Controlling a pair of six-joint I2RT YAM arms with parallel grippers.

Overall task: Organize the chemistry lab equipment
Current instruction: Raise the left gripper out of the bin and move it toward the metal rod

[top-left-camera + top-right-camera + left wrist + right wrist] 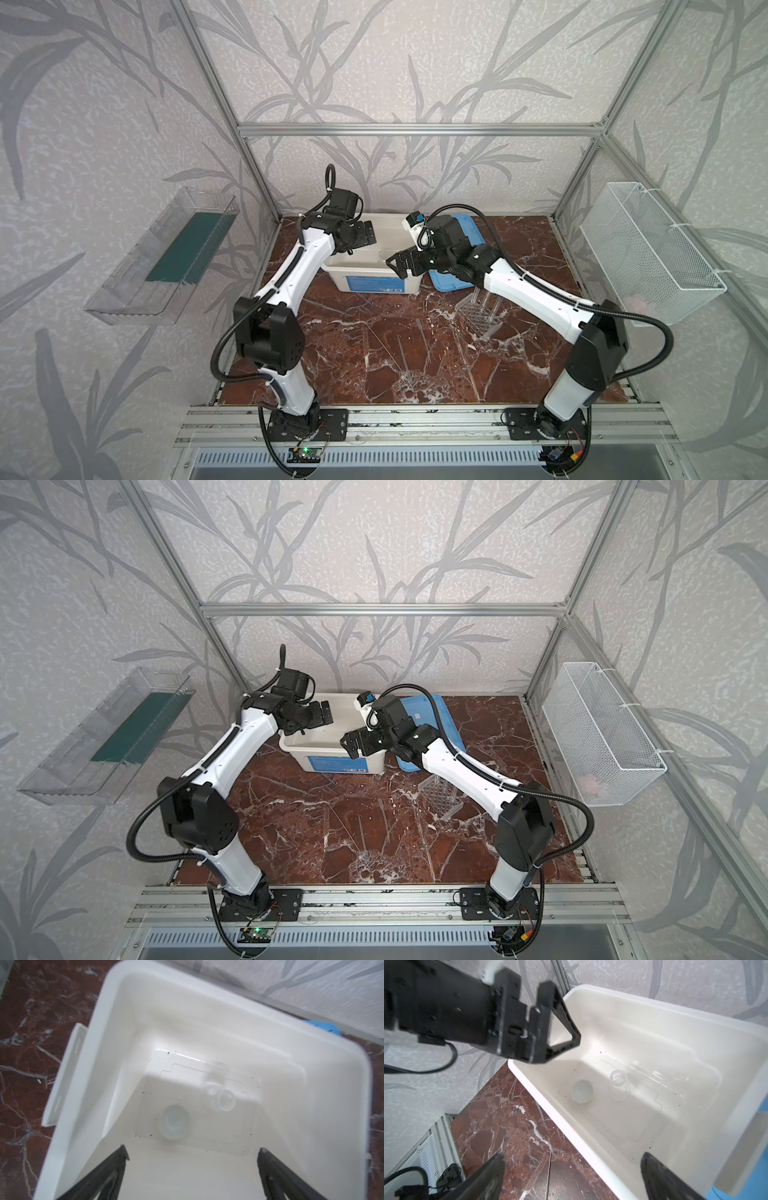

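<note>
- The left gripper (pixel 193 1152) hangs over the white tub (pixel 99 1043), jaws spread wide, holding nothing.
- The right gripper (pixel 573 1156) is over the tub's edge, equally wide and empty.
- A small white dish (pixel 174 1124) and a small clear jar (pixel 223 1100) rest apart on the tub floor.
- The clear perforated rack (pixel 478 320) stands on the marble table (pixel 353 353), near the blue lid (pixel 473 235).

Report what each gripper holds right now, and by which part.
Nothing is held. The left gripper and right gripper both hang open over the big white plastic tub; the small white round dish and small clear jar sit untouched on its floor.
</note>
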